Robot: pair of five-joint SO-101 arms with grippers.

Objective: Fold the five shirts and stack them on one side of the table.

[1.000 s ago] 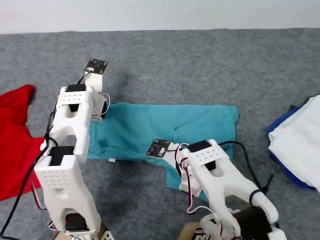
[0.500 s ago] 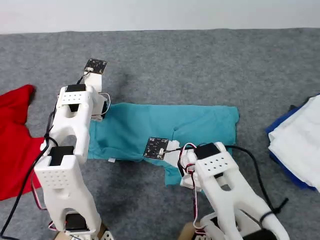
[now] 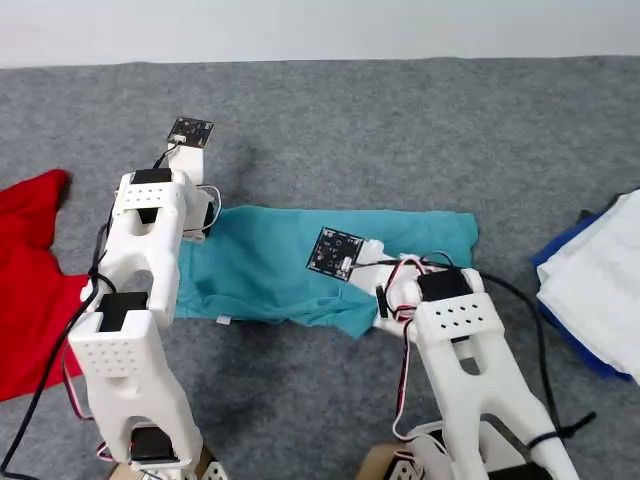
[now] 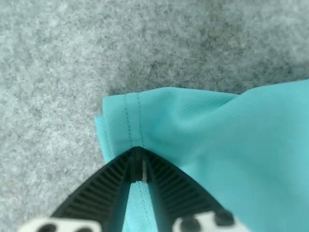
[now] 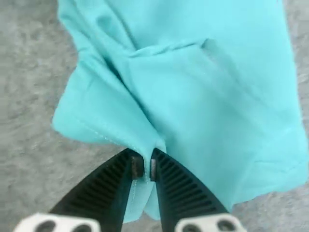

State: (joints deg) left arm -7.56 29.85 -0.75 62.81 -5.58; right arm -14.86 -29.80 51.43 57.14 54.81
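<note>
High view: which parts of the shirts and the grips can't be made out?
- Red cloth shirt: cut off by the picture's left edge, partly behind the left arm.
- White folded cloth stack on blue cloth: cut by the right edge; number of shirts unclear.
- Teal cloth shirt: the left arm and right arm cover where their jaws grip it.

No word, number or sign is legible on the bench [image 3: 400, 130]. A small white tag [image 3: 223, 320] at the near hem of the teal shirt [image 3: 270, 265] and the arms' circuit boards [image 3: 191, 132] show no readable print.
</note>
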